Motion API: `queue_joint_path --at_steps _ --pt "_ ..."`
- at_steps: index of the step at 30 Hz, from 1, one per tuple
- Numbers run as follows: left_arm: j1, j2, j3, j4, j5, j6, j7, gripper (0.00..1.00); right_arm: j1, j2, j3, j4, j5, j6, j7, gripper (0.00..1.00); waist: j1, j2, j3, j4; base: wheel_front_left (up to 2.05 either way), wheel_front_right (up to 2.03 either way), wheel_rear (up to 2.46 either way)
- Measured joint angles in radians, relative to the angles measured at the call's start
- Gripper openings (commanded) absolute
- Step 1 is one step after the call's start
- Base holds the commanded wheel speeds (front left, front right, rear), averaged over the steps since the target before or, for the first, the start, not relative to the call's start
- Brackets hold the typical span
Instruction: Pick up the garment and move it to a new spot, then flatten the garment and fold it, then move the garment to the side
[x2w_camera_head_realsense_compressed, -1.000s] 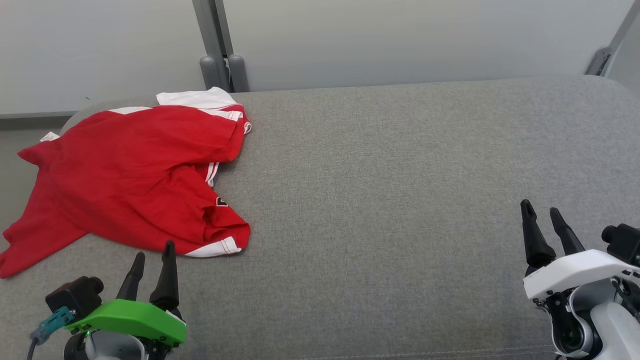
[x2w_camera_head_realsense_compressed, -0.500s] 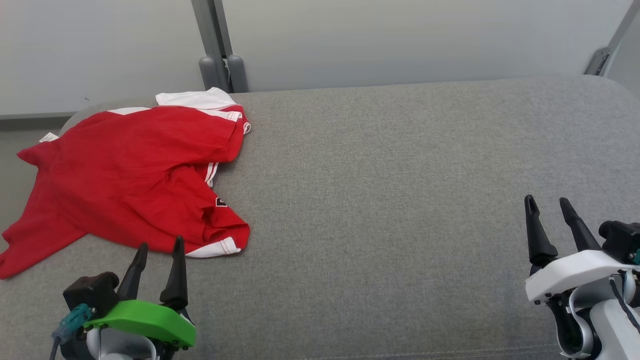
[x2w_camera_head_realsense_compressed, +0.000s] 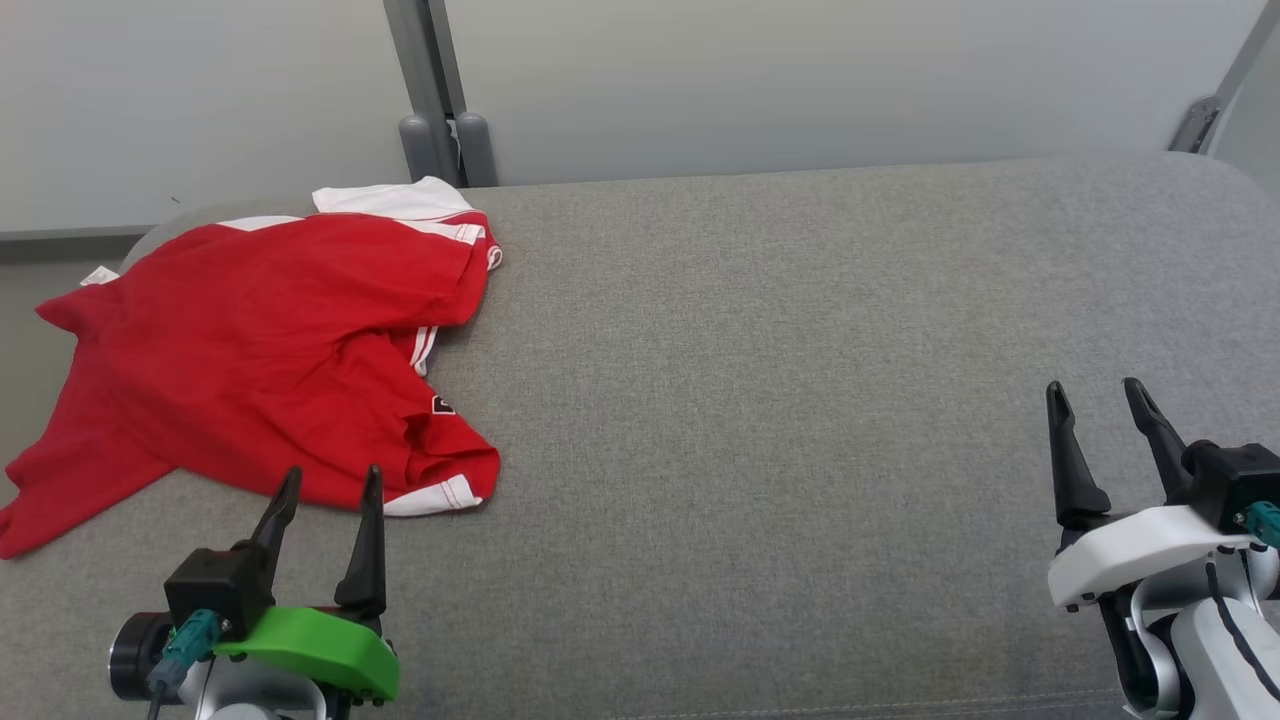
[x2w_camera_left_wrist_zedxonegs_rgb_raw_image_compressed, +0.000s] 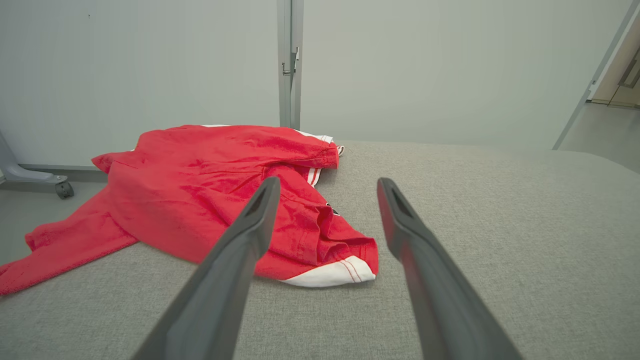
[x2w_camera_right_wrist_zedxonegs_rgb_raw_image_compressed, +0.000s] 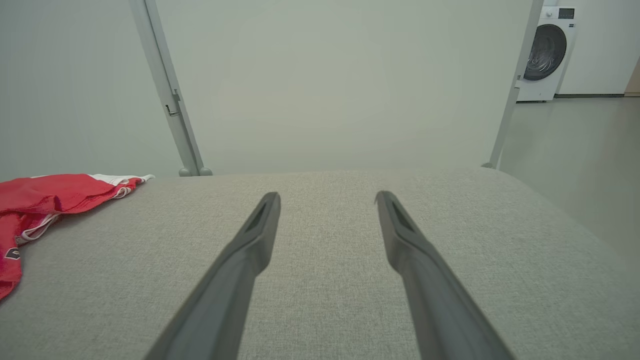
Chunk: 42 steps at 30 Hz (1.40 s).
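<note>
The left tool (x2w_camera_head_realsense_compressed: 333, 470), two long dark fingers on a bright green wrist shell, hangs low at the near left of the counter (x2w_camera_head_realsense_compressed: 800, 400), a broad surface padded in grey woven fabric. Its jaws are spread wide with nothing between them. The fingertips point at the near hem of a crumpled red shirt (x2w_camera_head_realsense_compressed: 250, 340) with white-striped sleeves. From the left wrist view they look just short of the cloth, though I cannot tell for sure that they are clear of it.

The shirt lies in a loose heap on the far left of the counter. A white sleeve cuff (x2w_camera_head_realsense_compressed: 435, 497) is turned toward the robot, just beside the left tool's inner finger. Another white patch sits at the shirt's far edge, close to the wall, and the leftmost folds spill past the counter's left edge.

The right tool (x2w_camera_head_realsense_compressed: 1093, 385), the same dark fingers on a white wrist shell, is at the near right, well apart from the shirt. It too is gaping wide and empty, over bare grey fabric.

Behind the counter stand pale grey wall panels (x2w_camera_head_realsense_compressed: 800, 80) joined by a grey metal post (x2w_camera_head_realsense_compressed: 425, 80). The right wrist view catches a white front-loading washing machine (x2w_camera_right_wrist_zedxonegs_rgb_raw_image_compressed: 547, 52) in the room beyond
</note>
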Motion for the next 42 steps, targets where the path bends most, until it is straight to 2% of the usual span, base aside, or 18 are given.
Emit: queue_joint_path --at_steps 10,25,34,42 --pt "0.001 0.004 -0.008 -0.008 0.115 0.000 -0.030 1.00 0.012 -0.023 0.002 -0.015 -0.113 -0.024 -0.032 1.00 0.0000 0.0000 0.003 -0.002 0.00 0.00 0.00" --pt "0.001 -0.001 0.013 -0.002 0.117 -0.002 -0.030 1.00 0.015 -0.020 -0.001 -0.020 -0.116 -0.022 -0.033 1.00 0.0000 0.0000 0.009 -0.007 0.00 0.00 0.00" --pt "-0.005 -0.002 0.037 0.059 0.107 -0.010 -0.030 1.00 0.013 -0.018 0.006 -0.057 -0.126 -0.006 -0.033 1.00 0.0000 0.0000 0.042 -0.030 0.00 0.00 0.00" --pt "-0.119 -0.008 0.076 0.133 0.084 -0.010 -0.026 1.00 -0.023 -0.014 0.016 -0.074 -0.145 0.002 -0.033 1.00 0.0000 0.0000 0.102 -0.075 0.00 0.00 0.00"
